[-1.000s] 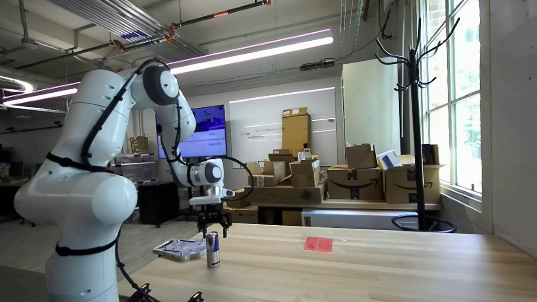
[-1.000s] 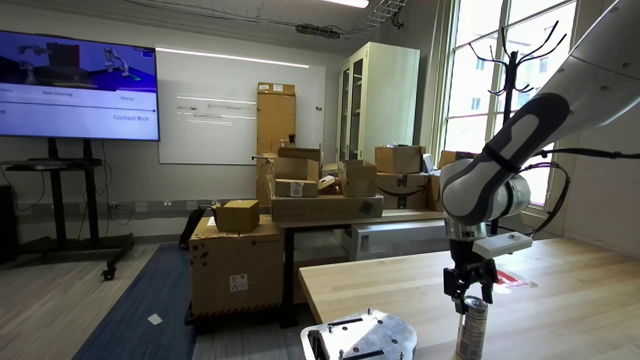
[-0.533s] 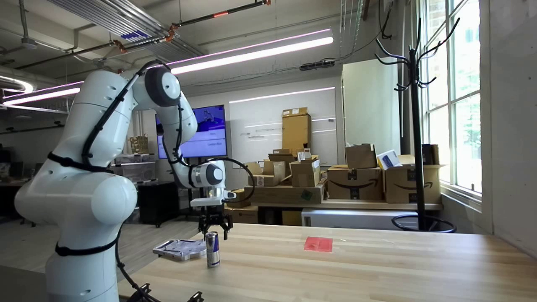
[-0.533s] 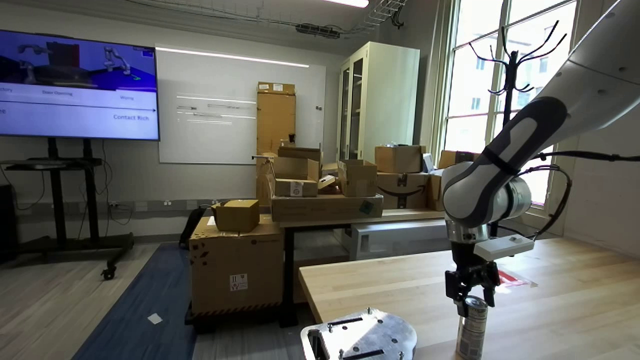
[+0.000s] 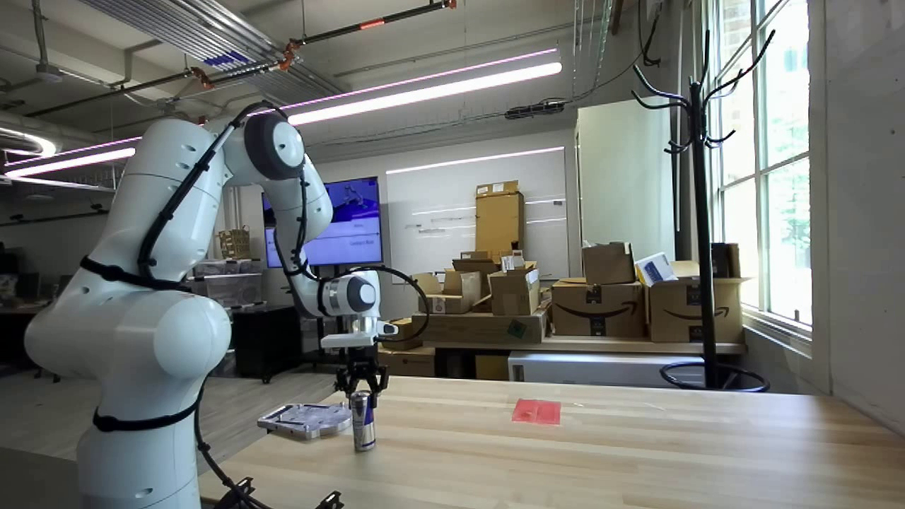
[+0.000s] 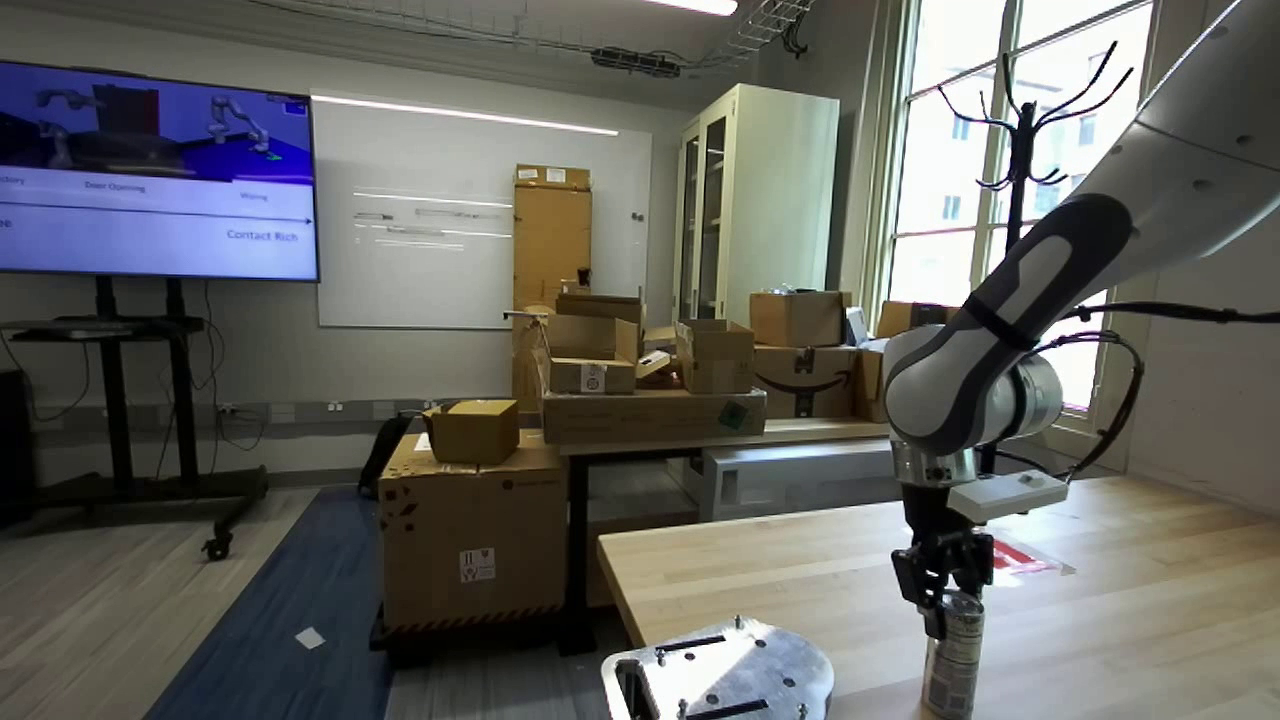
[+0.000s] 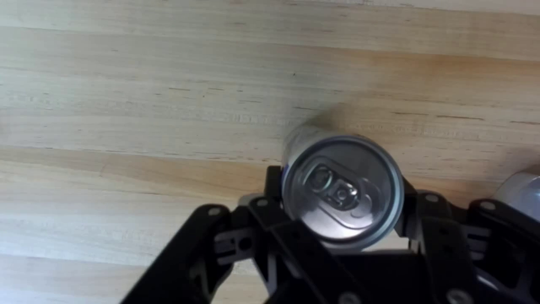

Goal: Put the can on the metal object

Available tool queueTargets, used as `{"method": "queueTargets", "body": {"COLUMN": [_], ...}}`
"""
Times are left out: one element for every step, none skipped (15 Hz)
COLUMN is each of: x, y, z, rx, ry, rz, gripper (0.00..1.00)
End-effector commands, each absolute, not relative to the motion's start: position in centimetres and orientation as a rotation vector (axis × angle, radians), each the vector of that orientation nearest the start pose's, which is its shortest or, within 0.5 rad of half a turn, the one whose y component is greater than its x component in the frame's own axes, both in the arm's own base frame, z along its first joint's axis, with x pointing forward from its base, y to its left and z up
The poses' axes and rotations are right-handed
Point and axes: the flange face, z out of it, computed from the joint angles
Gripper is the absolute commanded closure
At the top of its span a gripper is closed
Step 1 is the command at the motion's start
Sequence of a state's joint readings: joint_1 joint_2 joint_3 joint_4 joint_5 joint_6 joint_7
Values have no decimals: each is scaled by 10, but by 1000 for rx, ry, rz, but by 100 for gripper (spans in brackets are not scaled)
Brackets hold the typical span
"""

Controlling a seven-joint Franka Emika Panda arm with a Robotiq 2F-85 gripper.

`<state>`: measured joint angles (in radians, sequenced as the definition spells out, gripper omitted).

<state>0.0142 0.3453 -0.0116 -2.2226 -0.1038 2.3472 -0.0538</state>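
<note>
Claw (image 7: 341,191) clasps can (image 5: 363,431) near metal object (image 5: 302,420), red sheet (image 5: 536,411) well apart.

The gripper (image 7: 341,193) clasps the can (image 7: 342,188), fingers (image 7: 274,183) at its nine and three o'clock; farther toward three, part of the metal object (image 7: 523,192) shows; wooden tabletop (image 7: 147,97) beneath

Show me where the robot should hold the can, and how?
I'd pinch the can near its top, coming straight down from above: it stands upright and has round sides, so the gripper can probably squeeze it snugly from opposite sides.
</note>
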Motion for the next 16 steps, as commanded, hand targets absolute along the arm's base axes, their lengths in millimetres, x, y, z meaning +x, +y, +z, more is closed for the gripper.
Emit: {"method": "queueTargets", "body": {"x": [519, 515, 511, 508, 505, 503, 500, 495, 490, 487, 486, 487, 486, 487, 490, 493], "y": [-7, -9, -10, -9, -8, -5, -3, 1, 5, 11, 19, 32, 43, 60, 78, 96], "z": [221, 230, 238, 250, 261, 273, 282, 293, 304, 315, 325, 336, 345, 356, 364, 370], "rx": [-3176, -3181, -3185, -3191, -3195, -3198, -3203, -3204, -3216, -3227, -3232, -3245, -3254, -3266, -3278, -3289], "ry": [-221, -217, -214, -212, -211, -212, -212, -212, -218, -228, -245, -268, -295, -331, -366, -399], "rz": [329, 318, 304, 278, 254, 221, 204, 190, 168, 151, 137, 121, 103, 81, 64, 53], "gripper": [67, 67, 67, 67, 67, 67, 67, 67, 67, 67, 67, 67, 67, 67, 67, 67]}}
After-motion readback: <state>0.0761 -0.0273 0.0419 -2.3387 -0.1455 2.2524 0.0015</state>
